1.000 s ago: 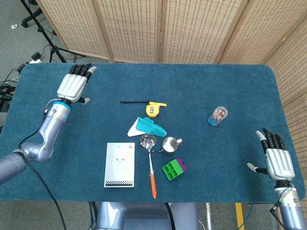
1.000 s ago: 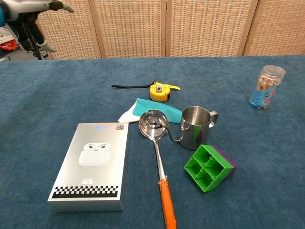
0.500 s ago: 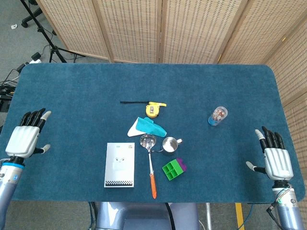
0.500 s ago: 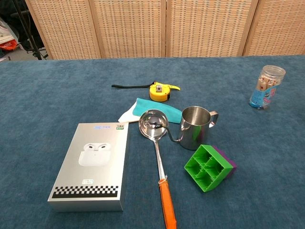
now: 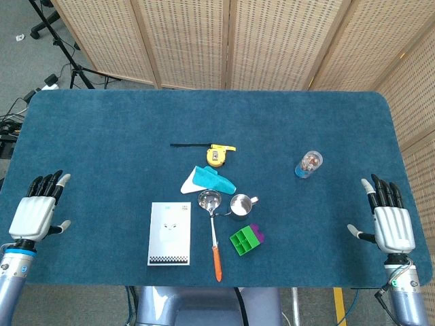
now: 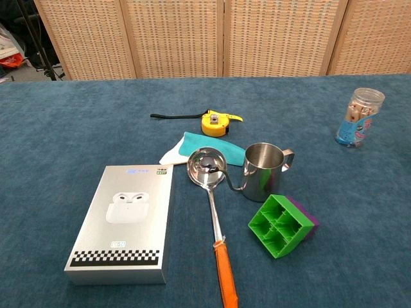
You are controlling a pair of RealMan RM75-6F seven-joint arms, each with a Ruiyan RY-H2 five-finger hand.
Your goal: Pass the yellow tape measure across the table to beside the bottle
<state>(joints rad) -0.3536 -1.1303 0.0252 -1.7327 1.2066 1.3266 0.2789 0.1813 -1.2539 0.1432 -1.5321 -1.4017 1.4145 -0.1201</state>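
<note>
While both robot hands sit apart at the near corners of the blue carpeted table (image 5: 102,129), the small yellow tape measure (image 5: 217,154) lies untouched near the middle, its black strap (image 5: 188,145) stretched out flat to the left. Over on the right side of the table, well apart from the tape measure, the clear plastic bottle with a blue base (image 5: 308,164) stands upright.

At the left edge the left hand (image 5: 35,211) is held palm down with its fingers straight and spread, holding nothing. Mirroring it at the right edge, the right hand (image 5: 390,222) is also flat, fingers extended and apart, holding nothing. Neither hand appears in the chest view.

Just in front of the tape measure lies a folded teal and white cloth (image 6: 196,146). A steel ladle with an orange handle (image 6: 217,224) rests with its bowl touching the near edge of the cloth, the handle running toward the near edge of the table. Beside the ladle bowl stands a small shiny steel pitcher (image 6: 265,169), and near it, closer to the camera, sits a green and purple plastic block with square cells (image 6: 281,224). Left of the ladle lies a flat silver earbuds box with a black-and-white checked strip (image 6: 123,221)
</note>
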